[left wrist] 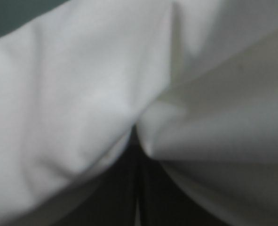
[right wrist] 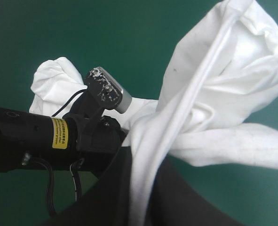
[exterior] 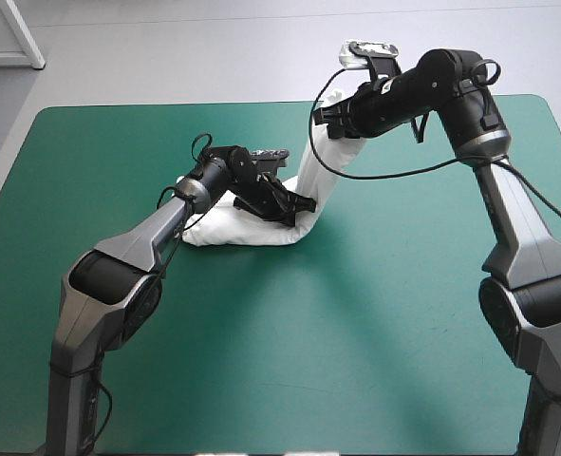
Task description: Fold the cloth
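Teal-green cover [exterior: 403,313] under white T-shirt [exterior: 310,180]; left gripper [exterior: 297,204], right gripper [exterior: 326,118] both clamped on it, right raised.

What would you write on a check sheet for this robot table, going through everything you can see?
Surface: teal-green table cover, lying smooth.
Job's things: white T-shirt, one end lifted off the table, the rest in a bundle on the cover.
Clutter: nothing seen.
End effectors: left end effector low at the bundle, shut on the T-shirt; right end effector raised, shut on the lifted end.
Cables: nothing seen beyond the robot's own.
Surroundings: a white frame leg on the grey floor beyond the table.
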